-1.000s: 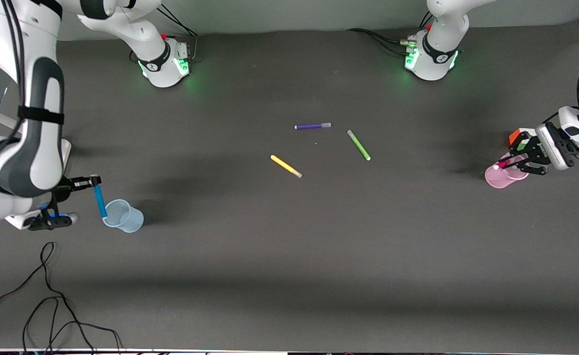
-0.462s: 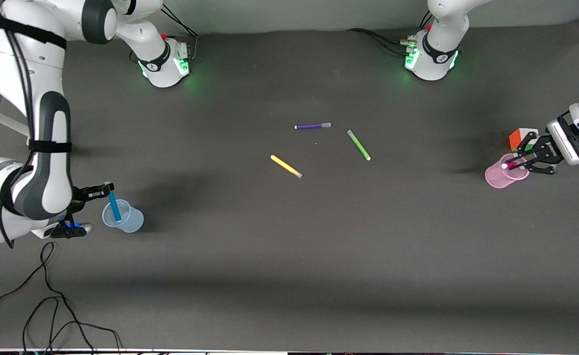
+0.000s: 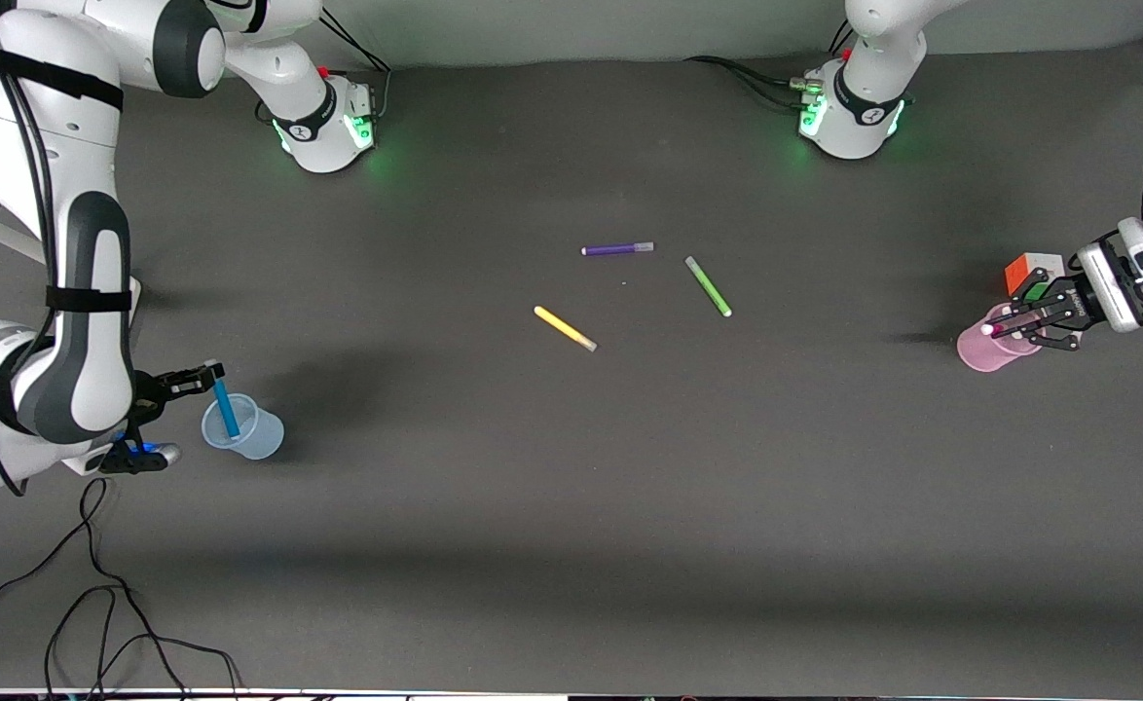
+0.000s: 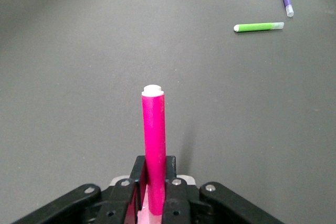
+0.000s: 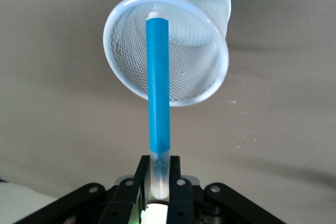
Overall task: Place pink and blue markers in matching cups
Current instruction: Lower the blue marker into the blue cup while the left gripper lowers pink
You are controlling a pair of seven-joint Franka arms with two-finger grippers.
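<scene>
Right pincer (image 3: 209,374) is pinching the blue marker (image 3: 227,409) by its capped end. Compared with a second ago, the marker has moved from outside the blue cup's (image 3: 250,436) rim to over its mouth, white tip pointing down into it; over the last half second it has barely shifted. In the right wrist view the marker (image 5: 158,87) lines up with the cup (image 5: 173,51) opening. Judgement: the blue half of the task is one release away, though the cup looks tipped toward the camera there, so the drop may need a little more descent.

Left pincer (image 3: 1027,321) is pinching the pink marker (image 3: 1000,328) over the pink cup (image 3: 992,349). It has drawn slightly toward the left arm's end of the table over the last second, with the marker's white end at the cup's rim. Judgement: also close to release, but less certainly aligned.

Hard to make out:
- The left wrist view shows the pink marker (image 4: 154,150) and the clamped fingers, but not the pink cup; whether the tip is inside the cup cannot be told.
- How deep the blue tip sits in its cup is unclear.
- An orange-and-white block (image 3: 1027,272) stands just beside the pink cup, partly hidden by the left pincer.
- The yellow marker (image 3: 564,328), green marker (image 3: 708,286) and purple marker (image 3: 617,249) lie untouched mid-table, well apart from both cups.
</scene>
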